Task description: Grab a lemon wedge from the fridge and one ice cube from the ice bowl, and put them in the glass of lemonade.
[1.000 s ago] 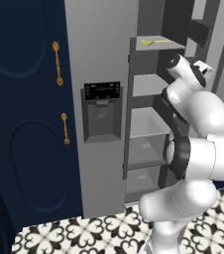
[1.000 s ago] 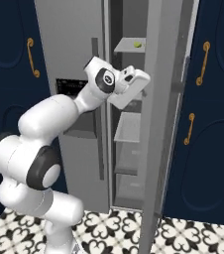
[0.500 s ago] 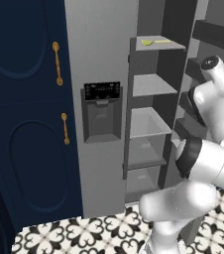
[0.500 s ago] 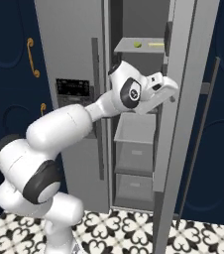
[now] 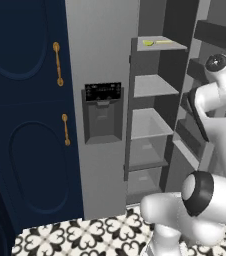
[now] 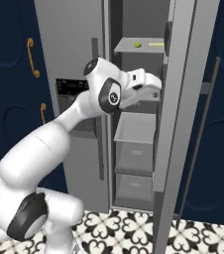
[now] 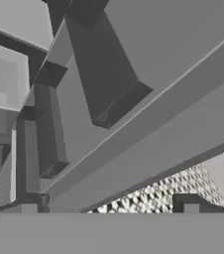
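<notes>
Right base view shows the lemon wedge (image 6: 138, 44) high in the fridge (image 6: 74, 49): probably light, soft and slippery. My fingers (image 7: 191, 206) are spread, empty; I'd pinch its flat sides gently.

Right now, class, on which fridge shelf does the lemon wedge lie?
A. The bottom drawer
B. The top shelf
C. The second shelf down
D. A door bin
B: the lemon wedge lies on the top shelf of the open fridge, above the bare shelves below.
</notes>
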